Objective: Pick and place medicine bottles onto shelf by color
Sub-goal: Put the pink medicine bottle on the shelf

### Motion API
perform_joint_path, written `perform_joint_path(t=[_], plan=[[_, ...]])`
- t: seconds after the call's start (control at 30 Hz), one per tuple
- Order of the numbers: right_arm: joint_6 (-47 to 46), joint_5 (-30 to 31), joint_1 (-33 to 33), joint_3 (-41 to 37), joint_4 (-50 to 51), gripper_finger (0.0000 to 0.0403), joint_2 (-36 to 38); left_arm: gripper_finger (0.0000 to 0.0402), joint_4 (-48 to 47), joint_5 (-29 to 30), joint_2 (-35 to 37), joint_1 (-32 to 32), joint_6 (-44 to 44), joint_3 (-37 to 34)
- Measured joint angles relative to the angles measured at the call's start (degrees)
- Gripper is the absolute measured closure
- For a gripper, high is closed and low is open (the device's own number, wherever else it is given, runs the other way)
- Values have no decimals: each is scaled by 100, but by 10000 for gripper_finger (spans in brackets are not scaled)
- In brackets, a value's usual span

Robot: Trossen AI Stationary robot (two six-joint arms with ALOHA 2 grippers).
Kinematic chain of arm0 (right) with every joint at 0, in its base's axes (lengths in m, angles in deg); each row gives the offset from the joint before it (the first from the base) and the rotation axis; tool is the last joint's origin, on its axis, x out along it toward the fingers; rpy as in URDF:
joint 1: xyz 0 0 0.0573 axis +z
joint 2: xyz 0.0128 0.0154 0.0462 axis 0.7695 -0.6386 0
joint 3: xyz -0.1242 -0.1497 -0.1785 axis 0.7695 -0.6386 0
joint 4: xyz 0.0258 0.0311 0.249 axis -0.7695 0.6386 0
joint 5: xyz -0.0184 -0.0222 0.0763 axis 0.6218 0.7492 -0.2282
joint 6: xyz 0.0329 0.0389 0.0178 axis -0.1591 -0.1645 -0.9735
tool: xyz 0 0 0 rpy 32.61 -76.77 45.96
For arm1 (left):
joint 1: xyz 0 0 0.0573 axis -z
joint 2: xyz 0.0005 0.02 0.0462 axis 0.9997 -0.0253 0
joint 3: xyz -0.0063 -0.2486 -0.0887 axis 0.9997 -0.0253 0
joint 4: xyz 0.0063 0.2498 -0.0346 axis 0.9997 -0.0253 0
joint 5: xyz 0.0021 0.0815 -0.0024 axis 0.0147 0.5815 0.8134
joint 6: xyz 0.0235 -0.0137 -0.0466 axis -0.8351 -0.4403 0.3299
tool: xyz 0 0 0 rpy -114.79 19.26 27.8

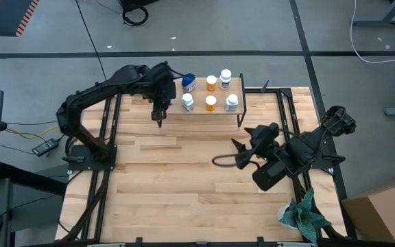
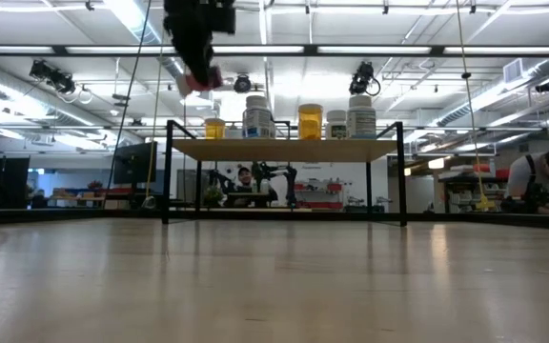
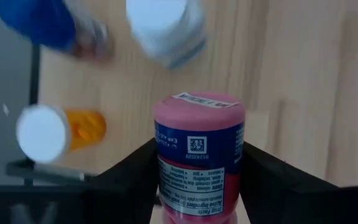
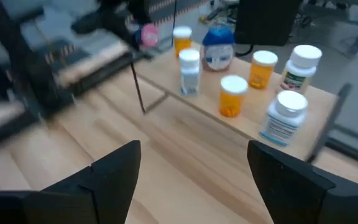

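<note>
The left gripper [image 3: 197, 180] clamps a pink bottle [image 3: 199, 155] between its dark fingers [image 3: 129, 180]. Beyond it on the wooden shelf [image 3: 291, 74] stand an orange bottle [image 3: 58, 130], a white bottle [image 3: 163, 28] and a blue-topped one [image 3: 42, 22].

We saw a crumpled green cloth [image 1: 306, 214] lying at the table's [image 1: 184, 185] right near corner, and a small black box [image 1: 46, 147] sat on the grey floor. Beyond it, a seated person [image 2: 548, 183] leaned over a bench.

Bare left near corner of shelf [image 1: 171, 104], bottles [image 1: 211, 92] crowding the rest
</note>
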Motion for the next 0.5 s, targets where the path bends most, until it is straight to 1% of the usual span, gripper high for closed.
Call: perform_joint_path(t=[0.07,0.1,0.27,0.37,0.43,0.5], plan=[[12,118,-96,0,-424,101,0,204,249,-7,179,160,188,0],[159,120,-153,0,-671,101,1,202,412,-5,272,245,281,0],[1660,36,-447,0,-2081,101,0,206,1322,-5,678,720,1034,3],[2097,-26,-689,0,-2939,101,1,213,1710,-13,756,1005,1529,4],[2266,-274,-884,0,-3536,101,0,215,1899,-12,754,1220,1888,4],[2522,-799,-1105,0,-4118,101,2,214,1922,-12,752,1439,2147,3]])
